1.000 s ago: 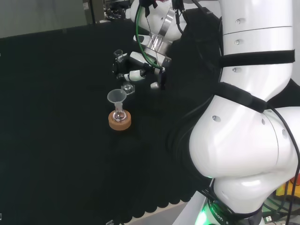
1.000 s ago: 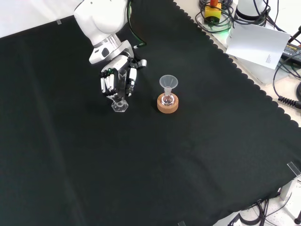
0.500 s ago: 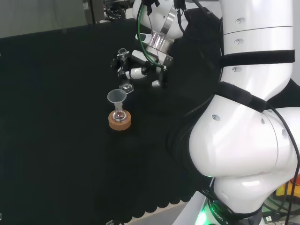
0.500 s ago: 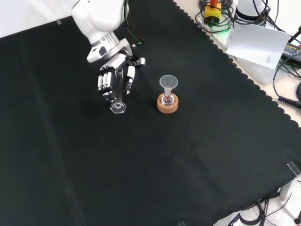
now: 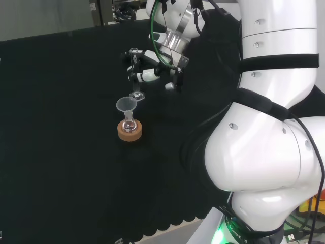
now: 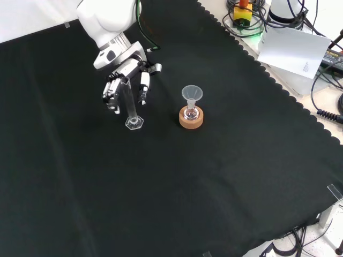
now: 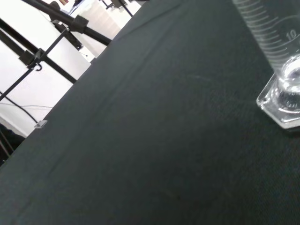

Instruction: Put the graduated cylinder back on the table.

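The tall clear glass graduated cylinder [image 6: 131, 104] stood upright on the black cloth [image 6: 177, 182], its hexagonal foot [image 7: 281, 104] flat on the fabric. In the front view it stood left of the small clear flask with a plastic funnel [image 6: 191, 96] in a cork ring [image 6: 191, 119]. The black and white hand [image 6: 124, 81] hung around the tube's upper part, fingers [image 6: 143, 85] spread and apparently clear of the glass. The release step looked finished. The next move probably called for lifting straight away without brushing the tube.
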Available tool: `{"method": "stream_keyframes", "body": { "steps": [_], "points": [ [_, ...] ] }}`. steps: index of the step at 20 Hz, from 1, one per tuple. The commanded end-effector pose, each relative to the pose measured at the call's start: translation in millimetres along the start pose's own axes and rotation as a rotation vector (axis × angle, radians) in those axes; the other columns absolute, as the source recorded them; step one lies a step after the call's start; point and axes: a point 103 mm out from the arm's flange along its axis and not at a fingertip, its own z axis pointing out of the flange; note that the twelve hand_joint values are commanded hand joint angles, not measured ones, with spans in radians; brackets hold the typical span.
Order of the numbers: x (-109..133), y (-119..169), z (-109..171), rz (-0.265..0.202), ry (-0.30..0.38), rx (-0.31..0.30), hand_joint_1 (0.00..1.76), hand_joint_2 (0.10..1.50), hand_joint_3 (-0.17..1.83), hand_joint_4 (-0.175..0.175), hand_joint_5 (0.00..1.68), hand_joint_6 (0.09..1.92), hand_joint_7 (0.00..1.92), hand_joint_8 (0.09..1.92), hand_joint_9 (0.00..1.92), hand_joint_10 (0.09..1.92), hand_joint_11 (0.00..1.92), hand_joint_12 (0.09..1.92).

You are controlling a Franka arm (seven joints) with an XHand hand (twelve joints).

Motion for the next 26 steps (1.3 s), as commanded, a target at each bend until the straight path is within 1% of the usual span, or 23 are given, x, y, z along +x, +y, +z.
{"method": "stream_keyframes", "body": {
  "steps": [1, 3, 5, 8, 11, 14, 16, 18, 21, 26],
  "points": [
    [-4.1, -1.0, -7.4, 0.032, -0.003, 0.0, 0.82, 0.96, -0.17, -0.034, 0.24, 0.09, 0.09, 0.66, 0.61, 0.09, 0.16, 1.38],
    [-3.4, -1.7, -11.9, 0.035, -0.017, -0.009, 0.81, 0.95, -0.17, -0.035, 0.22, 0.09, 0.07, 0.67, 0.58, 0.09, 0.13, 1.38],
    [-3.0, -4.8, -20.0, 0.035, -0.048, -0.016, 0.8, 0.95, -0.17, -0.037, 0.21, 0.09, 0.06, 0.67, 0.57, 0.09, 0.12, 1.39],
    [-0.9, -13.4, -35.6, 0.053, -0.075, -0.046, 0.79, 0.94, -0.17, -0.041, 0.21, 0.09, 0.05, 0.67, 0.55, 0.09, 0.11, 1.39],
    [8.0, -25.2, -51.8, 0.064, -0.103, -0.073, 0.79, 0.93, -0.17, -0.044, 0.2, 0.09, 0.05, 0.67, 0.56, 0.09, 0.1, 1.39],
    [19.0, -43.1, -69.9, 0.088, -0.132, -0.1, 0.78, 0.93, -0.17, -0.046, 0.2, 0.09, 0.05, 0.67, 0.56, 0.09, 0.11, 1.4],
    [27.9, -57.8, -81.1, 0.112, -0.151, -0.122, 0.77, 0.93, -0.17, -0.047, 0.2, 0.09, 0.05, 0.68, 0.56, 0.09, 0.11, 1.4],
    [39.5, -75.0, -91.7, 0.139, -0.19, -0.139, 0.77, 0.93, -0.17, -0.048, 0.2, 0.09, 0.06, 0.68, 0.57, 0.09, 0.11, 1.4],
    [58.6, -104.5, -107.8, 0.185, -0.226, -0.171, 0.75, 0.93, -0.17, -0.049, 0.21, 0.09, 0.06, 0.68, 0.57, 0.09, 0.11, 1.4],
    [98.1, -148.4, -118.6, 0.215, -0.278, -0.197, 0.72, 0.93, -0.17, -0.048, 0.21, 0.09, 0.06, 0.69, 0.57, 0.09, 0.11, 1.4]
  ]
}}
